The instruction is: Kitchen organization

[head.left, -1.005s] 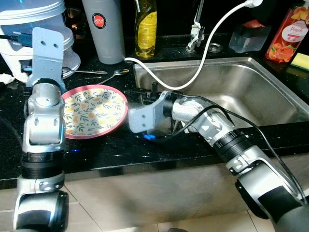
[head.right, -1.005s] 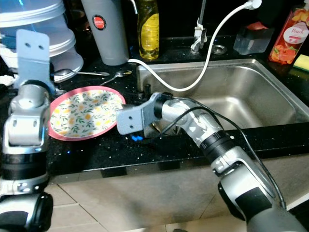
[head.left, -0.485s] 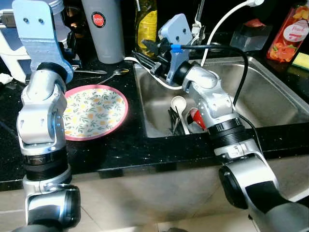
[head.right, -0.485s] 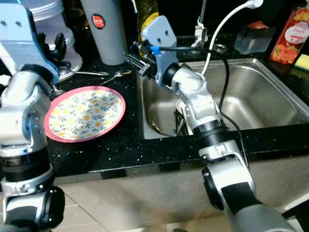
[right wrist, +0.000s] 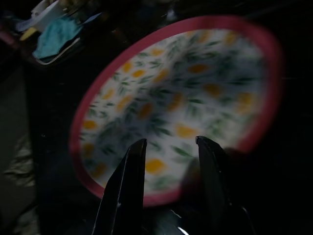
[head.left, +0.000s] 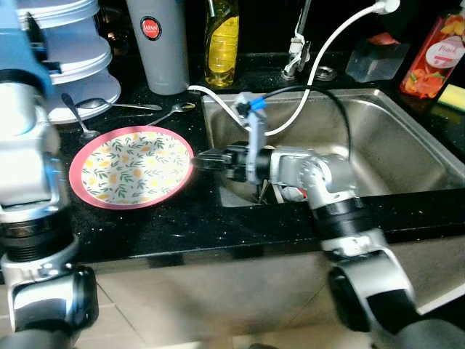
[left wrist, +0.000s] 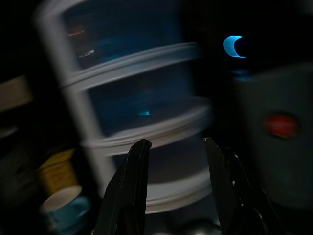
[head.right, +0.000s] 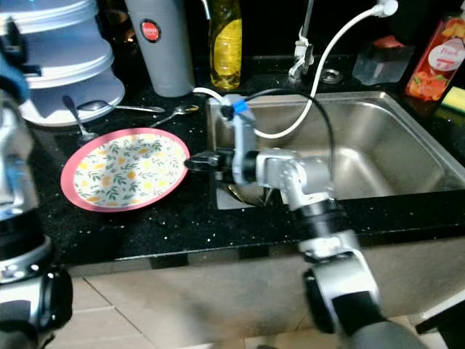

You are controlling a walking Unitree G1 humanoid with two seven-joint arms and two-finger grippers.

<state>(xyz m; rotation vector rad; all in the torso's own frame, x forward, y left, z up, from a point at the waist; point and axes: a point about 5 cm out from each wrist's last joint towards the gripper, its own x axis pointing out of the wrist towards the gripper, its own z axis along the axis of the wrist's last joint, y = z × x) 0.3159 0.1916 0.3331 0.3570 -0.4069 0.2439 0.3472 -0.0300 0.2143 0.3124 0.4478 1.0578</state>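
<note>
Silver jointed arms, black collars; black cable with blue tie; long black fingers.

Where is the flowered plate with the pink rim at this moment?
The flowered plate lies flat on the black counter, left of the sink; the right end effector is at its right edge.

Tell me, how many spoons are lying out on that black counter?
3. One spoon lies just behind the floral plate. A second spoon rests by the stacked white containers. A third spoon sits near the sink's corner. More utensils may be hidden in the sink.
</note>
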